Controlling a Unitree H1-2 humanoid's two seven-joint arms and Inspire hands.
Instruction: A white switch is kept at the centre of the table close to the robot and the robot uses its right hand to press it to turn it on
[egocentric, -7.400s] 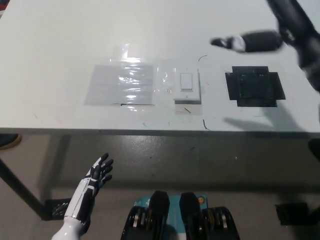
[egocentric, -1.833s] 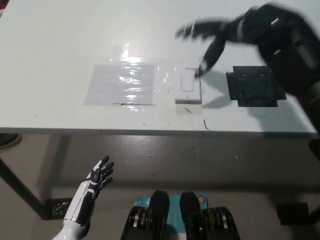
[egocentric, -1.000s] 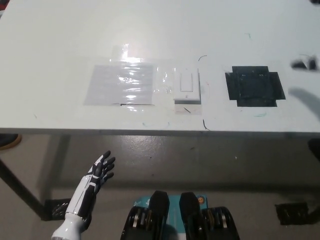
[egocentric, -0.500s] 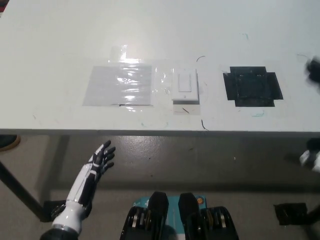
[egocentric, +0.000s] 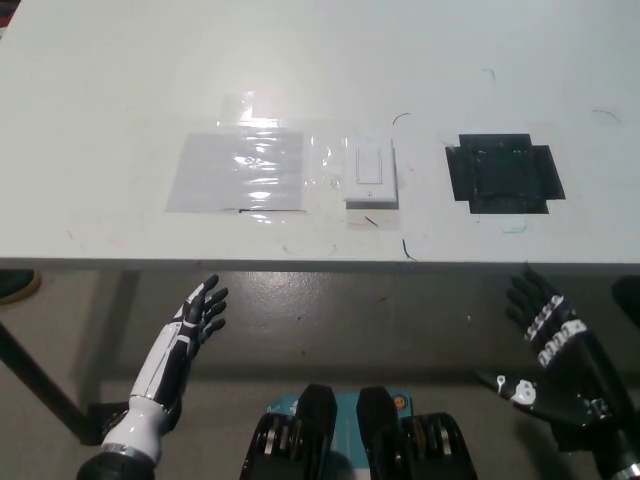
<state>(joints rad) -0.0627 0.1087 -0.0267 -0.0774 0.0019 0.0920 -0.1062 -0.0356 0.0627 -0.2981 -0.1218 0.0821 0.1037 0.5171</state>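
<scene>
Black right hand (egocentric: 545, 320) is hanging open below the surface (egocentric: 120, 90) edge, well apart from the white rectangular wall switch (egocentric: 370, 173) (centre, near edge); any press is risking missing the rocker.

White left hand (egocentric: 190, 325) is resting open, low.

Lighting: bright, even, from overhead. Glare: white patches on the clear plastic sheet (egocentric: 240, 170), the desk (egocentric: 320, 60) top pale and washed out. Shadow: dim floor (egocentric: 350, 320) below the desk edge. Sharpness: soft throughout, slight blur, low detail.
</scene>
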